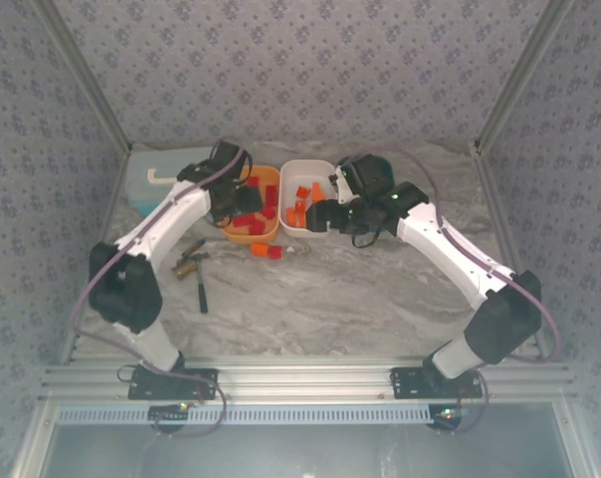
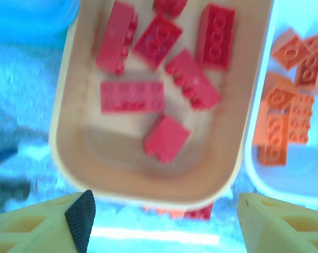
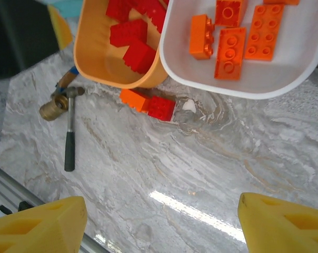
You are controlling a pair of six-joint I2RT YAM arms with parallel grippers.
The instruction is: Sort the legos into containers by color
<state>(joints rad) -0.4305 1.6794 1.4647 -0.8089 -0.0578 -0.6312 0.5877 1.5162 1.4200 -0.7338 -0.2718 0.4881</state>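
Here, left hand [image 2: 164, 217] spread wide above orange tray [image 2: 60, 129] of red legos [image 2: 131, 96], right hand [image 3: 161, 217] likewise by the white tray, empty.

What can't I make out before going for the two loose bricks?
Top external: the left arm covers the orange tray's left side, so bricks there are hidden.
Left wrist: blurred; the tray's near rim hides most of the loose bricks.
Right wrist: the top edge cuts off the white tray and the orange one; counts unknown.
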